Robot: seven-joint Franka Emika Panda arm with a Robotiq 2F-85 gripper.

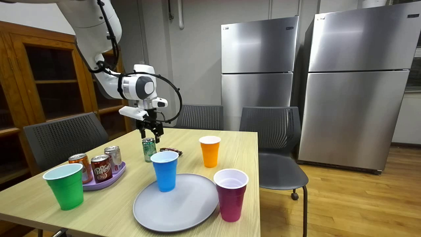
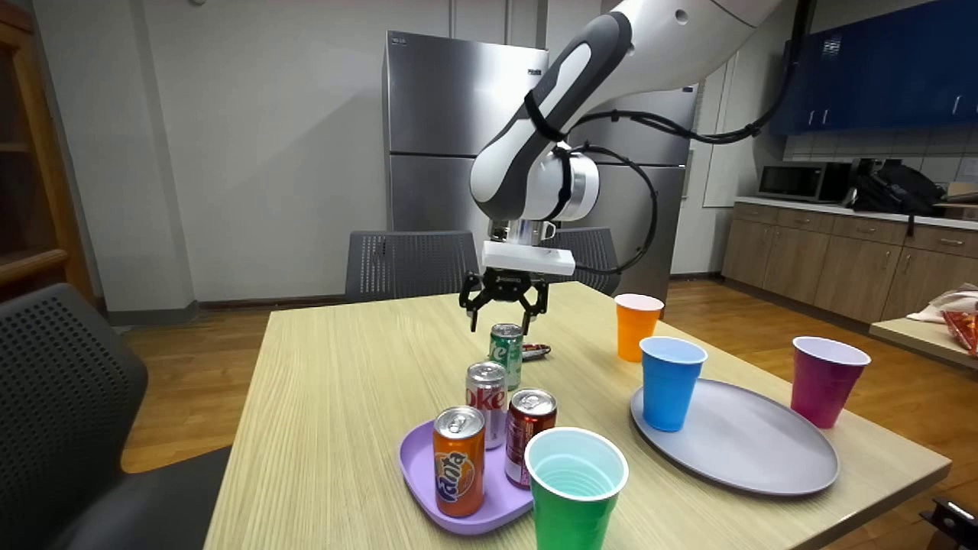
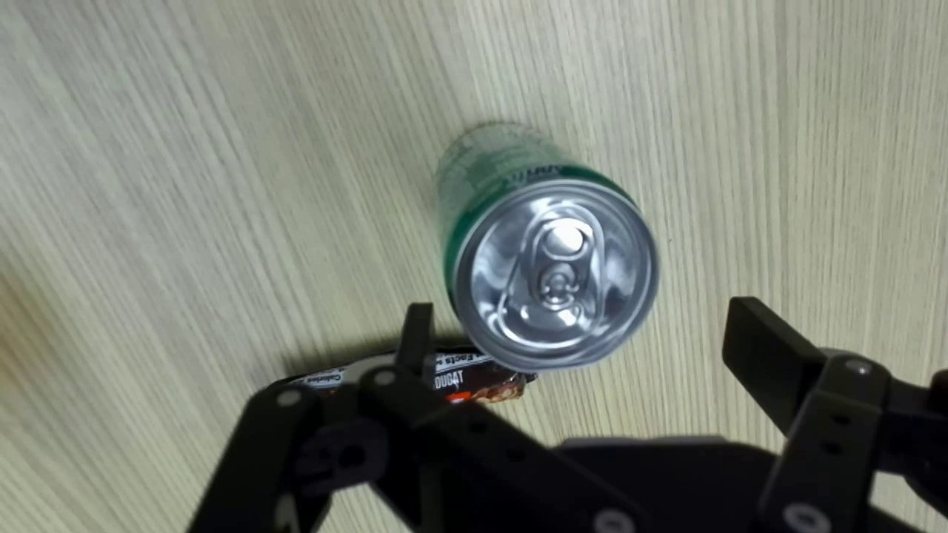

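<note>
From the wrist view's left, 1 finger [image 3: 417,333] of the tool [image 3: 579,318] visually overlaps the snack bar [image 3: 481,379]; lowering there could snag it. Next, the green can [image 3: 548,252] stands upright on the desk [image 3: 185,185], apparently nearer that finger; uneven contact might tip it. Rightmost, finger 2 [image 3: 770,355] hangs clear: the tool is spread, empty.

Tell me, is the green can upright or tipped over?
Upright: both exterior views show the green can standing on the table, and the wrist view shows its lid facing up.
</note>
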